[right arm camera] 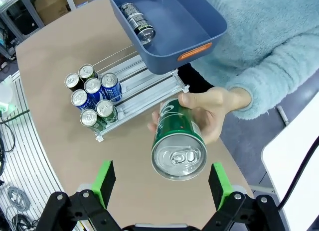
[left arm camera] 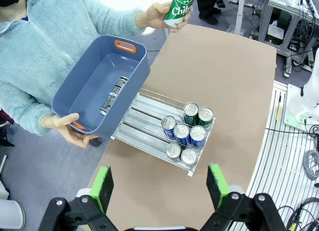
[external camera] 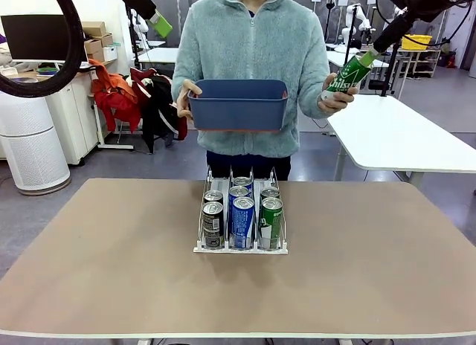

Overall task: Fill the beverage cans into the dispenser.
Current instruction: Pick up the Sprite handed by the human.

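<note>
The right gripper [right arm camera: 162, 183] hangs with its jaws spread wide and nothing between them, and the left gripper [left arm camera: 160, 186] is spread and empty too. Below both lies the brown table [left arm camera: 224, 66]. Ahead of the left gripper a person holds a blue bin [left arm camera: 134, 74] at the dispenser's far end, with a dark can [left arm camera: 112, 95] lying inside. The dispenser [left arm camera: 149, 116], a three-lane wire rack on a white base, stands straight ahead of that gripper. It holds seven silver-topped cans [left arm camera: 182, 131]: two dark, three blue and two green. Just ahead of the right gripper's gap, the person's hand [right arm camera: 214, 109] holds a green can [right arm camera: 178, 141], its silver top facing the gripper.
</note>
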Available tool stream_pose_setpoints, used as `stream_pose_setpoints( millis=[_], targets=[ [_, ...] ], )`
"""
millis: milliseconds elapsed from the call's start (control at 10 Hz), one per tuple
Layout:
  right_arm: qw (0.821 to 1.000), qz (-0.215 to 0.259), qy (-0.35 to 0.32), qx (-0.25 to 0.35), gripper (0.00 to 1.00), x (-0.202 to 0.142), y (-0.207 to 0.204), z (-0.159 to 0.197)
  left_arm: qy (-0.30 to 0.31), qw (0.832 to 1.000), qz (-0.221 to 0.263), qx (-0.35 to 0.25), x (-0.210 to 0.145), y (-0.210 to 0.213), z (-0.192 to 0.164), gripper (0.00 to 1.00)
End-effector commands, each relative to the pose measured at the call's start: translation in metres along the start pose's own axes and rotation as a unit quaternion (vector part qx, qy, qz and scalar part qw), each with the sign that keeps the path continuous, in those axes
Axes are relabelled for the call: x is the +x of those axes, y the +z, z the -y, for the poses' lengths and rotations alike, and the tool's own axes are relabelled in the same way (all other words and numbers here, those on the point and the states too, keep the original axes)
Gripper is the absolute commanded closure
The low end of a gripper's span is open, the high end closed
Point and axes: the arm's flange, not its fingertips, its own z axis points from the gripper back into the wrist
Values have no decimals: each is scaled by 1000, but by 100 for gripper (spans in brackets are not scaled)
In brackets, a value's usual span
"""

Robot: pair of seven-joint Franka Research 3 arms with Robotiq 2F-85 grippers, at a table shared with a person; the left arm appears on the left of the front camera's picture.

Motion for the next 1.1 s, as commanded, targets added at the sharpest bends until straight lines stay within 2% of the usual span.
stream_pose_setpoints(
  millis=[0, 300, 1000],
  targets=[
    [1000, 4, -3, -2, 0, -2, 6, -2, -1, 1000, 11, -5, -3, -1, -1, 0],
    [1000, 10, 18, 4, 0, -2, -4, 16, -1, 1000, 11, -5, -3, -1, -1, 0],
    [999, 15, 1, 36, 0, 0, -27, 42, -1, 1000, 11, -5, -3, -1, -1, 0]
  ],
)
